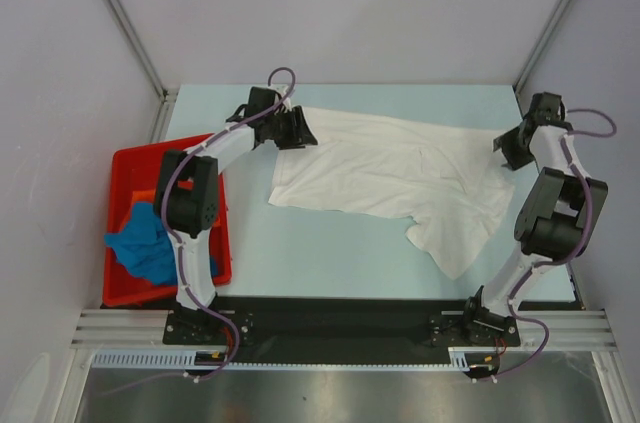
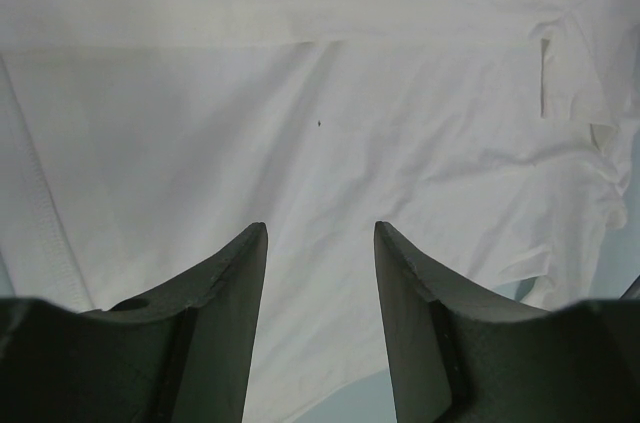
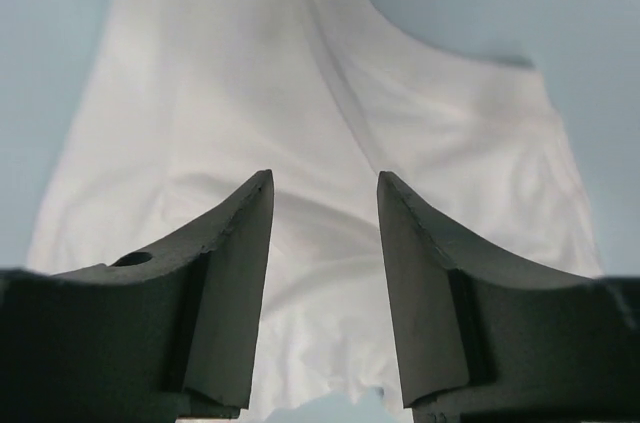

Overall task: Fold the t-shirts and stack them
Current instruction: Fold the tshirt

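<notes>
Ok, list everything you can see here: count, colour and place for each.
white t-shirt: one, white, spread out and creased across the middle of the table
blue t-shirt: one, bright blue, bunched in the bin and spilling over its left rim
orange cloth: one small patch showing, orange, in the bin beside the left arm
bin: one, red, on the left edge of the table
table: one, pale blue, under everything
left gripper: one, black, open, over the shirt's far left corner
right gripper: one, black, open, over the shirt's right end
</notes>
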Controlling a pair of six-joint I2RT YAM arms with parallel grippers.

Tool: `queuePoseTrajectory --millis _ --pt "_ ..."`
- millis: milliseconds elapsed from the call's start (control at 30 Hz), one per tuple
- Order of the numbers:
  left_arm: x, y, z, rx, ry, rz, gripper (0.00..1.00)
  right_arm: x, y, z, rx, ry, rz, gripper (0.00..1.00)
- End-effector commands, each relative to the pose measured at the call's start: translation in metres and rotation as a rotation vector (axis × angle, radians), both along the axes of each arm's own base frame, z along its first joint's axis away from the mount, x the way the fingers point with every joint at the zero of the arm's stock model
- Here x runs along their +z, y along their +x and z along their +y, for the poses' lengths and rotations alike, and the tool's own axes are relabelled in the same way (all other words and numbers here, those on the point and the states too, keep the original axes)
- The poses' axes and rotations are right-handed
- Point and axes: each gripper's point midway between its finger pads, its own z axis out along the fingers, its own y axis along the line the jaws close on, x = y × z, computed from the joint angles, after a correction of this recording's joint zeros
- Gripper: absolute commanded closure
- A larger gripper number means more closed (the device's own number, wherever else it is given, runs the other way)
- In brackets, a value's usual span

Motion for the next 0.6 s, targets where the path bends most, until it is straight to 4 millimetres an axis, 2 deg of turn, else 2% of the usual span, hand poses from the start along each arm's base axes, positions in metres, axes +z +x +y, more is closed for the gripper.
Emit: queuePoseTrajectory --millis 0,33,67,167,233,267,300,400,433,467,500,567 --pt "0.018 0.011 -0.001 -0.014 -0.040 -0.047 0.48 0.021 0.038 -0.028 0.116 -0.177 -0.034 0.50" --pt "0.018 0.015 0.000 -0.001 -0.046 -0.043 0.48 0.009 0.045 -0.033 0.144 -0.197 -0.002 0.50" --pt "0.027 0.022 -0.001 0.006 -0.057 -0.060 0.48 0.008 0.051 -0.038 0.161 -0.220 0.005 0.50" --pt "0.024 0.041 0.006 0.052 -0.092 -0.049 0.47 0.004 0.077 -0.050 0.204 -0.257 0.002 0.52" --pt "0.014 0.052 0.004 0.073 -0.138 -0.021 0.48 0.008 0.093 -0.055 0.221 -0.282 -0.031 0.58" --pt "0.018 0.058 0.003 0.083 -0.158 -0.023 0.48 -0.003 0.098 -0.056 0.242 -0.287 -0.016 0.62" --pt "0.011 0.064 0.003 0.091 -0.180 -0.016 0.48 -0.006 0.101 -0.056 0.244 -0.295 -0.013 0.69" --pt "0.013 0.074 -0.001 0.111 -0.226 -0.016 0.48 -0.018 0.115 -0.062 0.246 -0.310 -0.017 0.75" --pt "0.005 0.076 -0.002 0.117 -0.229 0.004 0.49 -0.021 0.119 -0.065 0.242 -0.316 -0.024 0.75" --pt "0.007 0.079 -0.003 0.116 -0.233 0.003 0.49 -0.019 0.125 -0.066 0.246 -0.321 -0.038 0.75" --pt "0.004 0.078 -0.003 0.117 -0.234 0.016 0.49 -0.033 0.127 -0.068 0.255 -0.321 -0.018 0.75" --pt "0.001 0.077 -0.003 0.117 -0.231 0.024 0.49 -0.035 0.137 -0.074 0.253 -0.344 -0.023 0.75"
